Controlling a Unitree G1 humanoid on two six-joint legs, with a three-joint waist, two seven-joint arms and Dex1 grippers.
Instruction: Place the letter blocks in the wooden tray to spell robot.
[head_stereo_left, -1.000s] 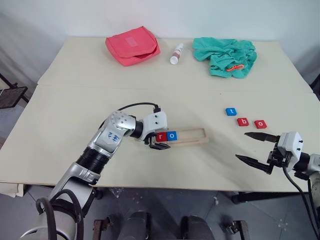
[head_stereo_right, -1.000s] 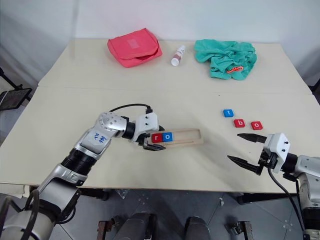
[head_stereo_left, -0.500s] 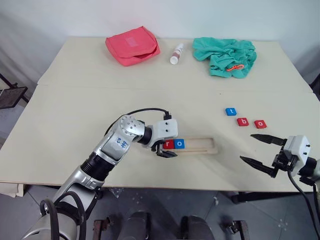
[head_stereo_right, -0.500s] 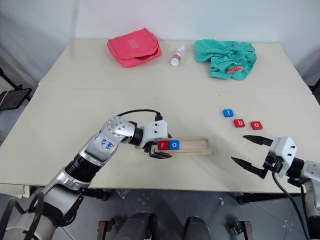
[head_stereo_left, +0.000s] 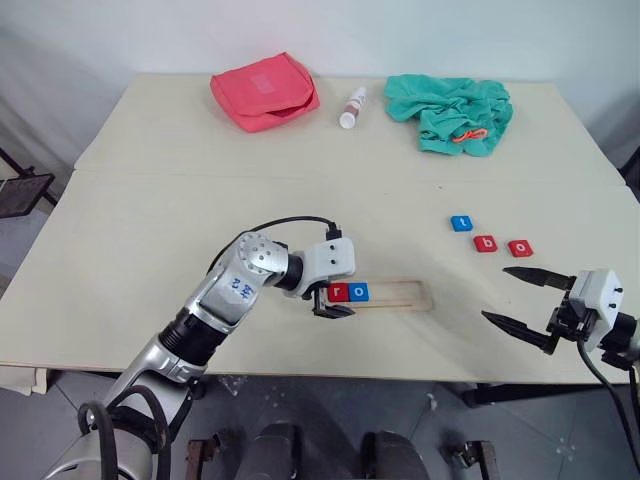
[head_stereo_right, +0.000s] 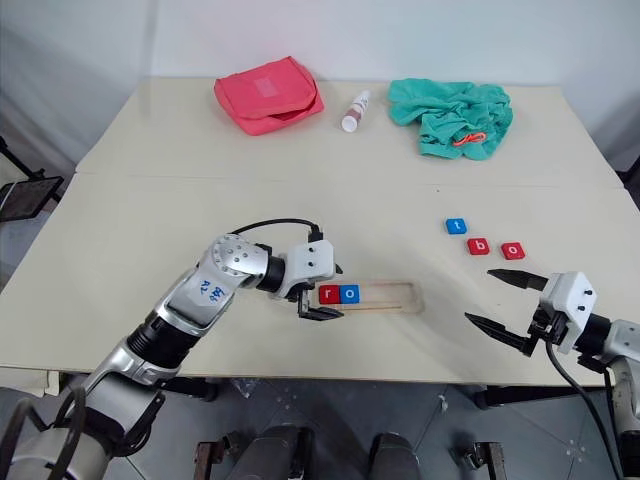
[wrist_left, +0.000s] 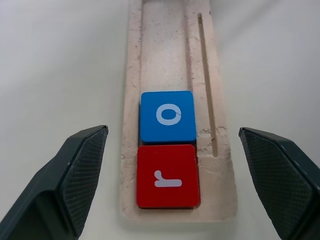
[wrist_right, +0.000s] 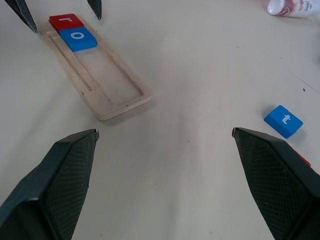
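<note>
wooden tray (head_stereo_left: 400, 293) long axis left-right, r block (head_stereo_left: 339, 292) leftmost

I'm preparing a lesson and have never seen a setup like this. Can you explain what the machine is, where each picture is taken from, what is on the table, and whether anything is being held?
This is a humanoid robot with two arms, each ending in a gripper of two black fingers. Two pictures come from its head, looking down over a pale table; the other two come from cameras on its wrists.

In the long pale-wood tray sit a red square r tile and a blue o tile. A blue t tile, a red b tile and a red o tile lie loose. At the far edge are a pink pouch, a small white bottle and a crumpled teal cloth.

The left gripper is open at the tray's end; the right gripper is open. Neither holds anything.
</note>
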